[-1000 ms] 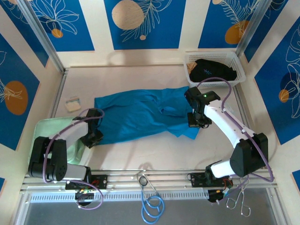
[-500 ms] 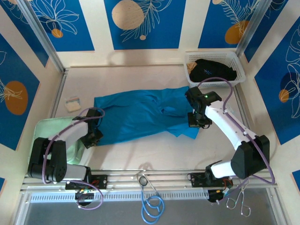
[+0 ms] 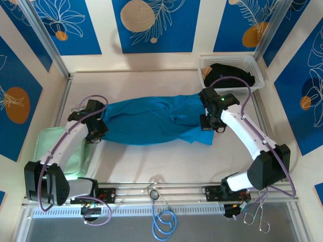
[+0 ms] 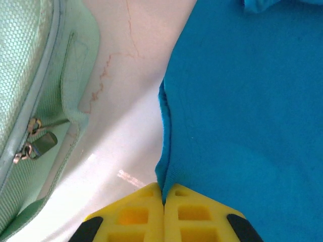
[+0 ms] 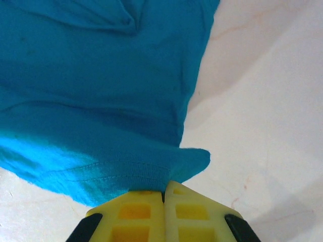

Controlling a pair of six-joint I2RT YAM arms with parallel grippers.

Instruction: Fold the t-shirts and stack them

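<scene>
While left claw (image 4: 163, 194), right claw (image 5: 164, 189) clamp teal t-shirt (image 3: 146, 121), basket (image 3: 258, 75) holds black t-shirt (image 3: 227, 74)

No lettering, label, brand mark or number can be read anywhere on the teal t-shirt (image 3: 146, 121) or tabletop (image 3: 151, 161).

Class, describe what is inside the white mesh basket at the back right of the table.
A bunched black t-shirt lies in the basket. Something tan beneath it is partly covered by the cloth.
</scene>
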